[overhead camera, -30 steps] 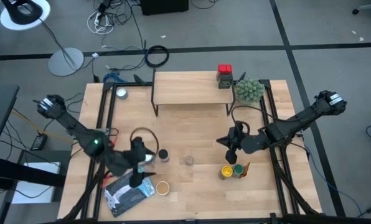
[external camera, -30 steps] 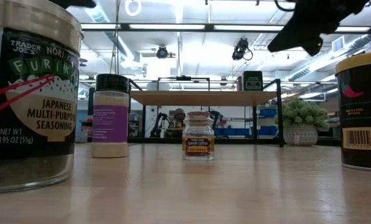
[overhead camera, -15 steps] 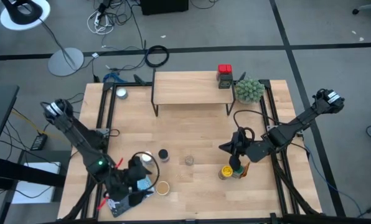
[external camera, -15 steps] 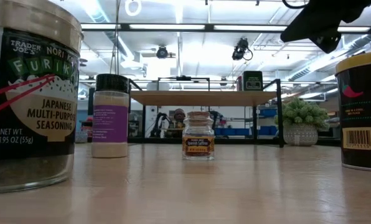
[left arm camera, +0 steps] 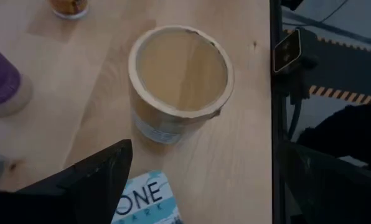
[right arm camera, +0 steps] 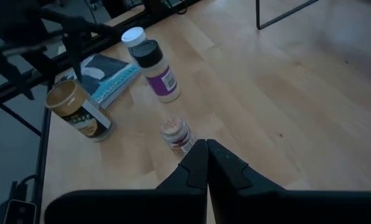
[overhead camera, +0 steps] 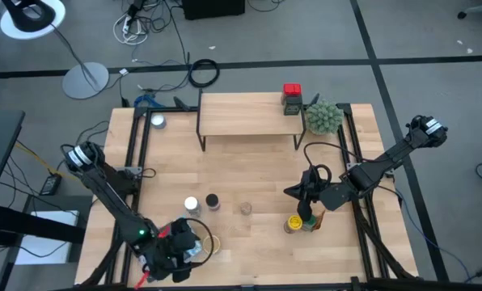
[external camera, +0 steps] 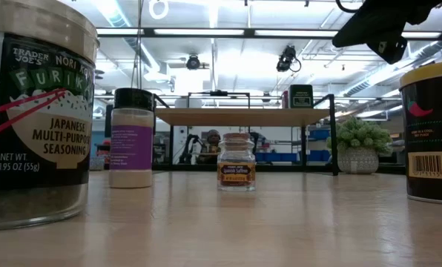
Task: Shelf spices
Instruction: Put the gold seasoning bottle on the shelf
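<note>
A tan-lidded jar [left arm camera: 179, 74] stands on its base near the table's front edge, just ahead of my left gripper [left arm camera: 210, 186]. That gripper is open and slants down; it also shows in the high view [overhead camera: 191, 245]. A white-lidded jar [overhead camera: 191, 204], a black-lidded jar [overhead camera: 213, 201] and a small glass jar [overhead camera: 246, 208] stand mid-table. My right gripper [right arm camera: 207, 165] is shut and hangs above a yellow tin [overhead camera: 293, 223] and a green-lidded one [overhead camera: 309, 220]. The shelf [overhead camera: 249, 113] at the back carries a red tin [overhead camera: 292, 90] and a dark tin [overhead camera: 292, 105].
A silver-blue book [left arm camera: 145, 199] lies under my left gripper's finger. A fuzzy green plant [overhead camera: 323, 117] stands right of the shelf, and a silver-lidded tin [overhead camera: 157, 121] at the far left. Black frame rails [overhead camera: 136, 145] run along both table sides.
My left gripper has gone toward the table's near edge and down, from over the white-lidded jar to the tan-lidded jar, rolling as it went and staying open. It now covers the book and has bared the white-lidded jar. My right gripper has rolled a little in place.
</note>
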Motion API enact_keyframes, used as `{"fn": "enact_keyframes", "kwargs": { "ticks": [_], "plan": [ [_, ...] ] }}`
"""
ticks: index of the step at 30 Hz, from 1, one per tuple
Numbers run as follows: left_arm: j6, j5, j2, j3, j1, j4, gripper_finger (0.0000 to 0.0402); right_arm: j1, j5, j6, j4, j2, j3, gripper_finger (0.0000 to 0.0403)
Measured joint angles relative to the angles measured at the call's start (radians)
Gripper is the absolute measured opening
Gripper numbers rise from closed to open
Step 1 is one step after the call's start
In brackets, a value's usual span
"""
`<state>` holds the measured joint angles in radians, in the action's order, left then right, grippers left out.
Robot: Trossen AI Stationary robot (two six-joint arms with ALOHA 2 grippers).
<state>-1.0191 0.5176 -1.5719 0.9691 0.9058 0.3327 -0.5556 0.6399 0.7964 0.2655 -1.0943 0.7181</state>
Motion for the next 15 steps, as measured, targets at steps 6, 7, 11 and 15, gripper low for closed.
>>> {"fn": "enact_keyframes", "kwargs": {
  "ticks": [6,7,11,15],
  "plan": [
    [-0.065,0.006,-0.06,0.0,0.0,-0.007,0.04,-0.001,0.0,0.016,-0.004,0.0,0.0,0.0002],
    [-0.068,0.006,-0.067,0.0,0.0,-0.007,0.04,-0.001,0.0,0.019,-0.003,0.0,0.0,0.0002],
    [-0.091,0.014,-0.091,0.0,-0.002,-0.027,0.04,-0.001,0.0,0.023,-0.004,0.0,0.0,0.0002],
    [-0.09,0.027,-0.109,0.0,-0.003,-0.029,0.04,-0.002,0.0,0.025,-0.004,0.0,0.0,0.0003]
  ]
}}
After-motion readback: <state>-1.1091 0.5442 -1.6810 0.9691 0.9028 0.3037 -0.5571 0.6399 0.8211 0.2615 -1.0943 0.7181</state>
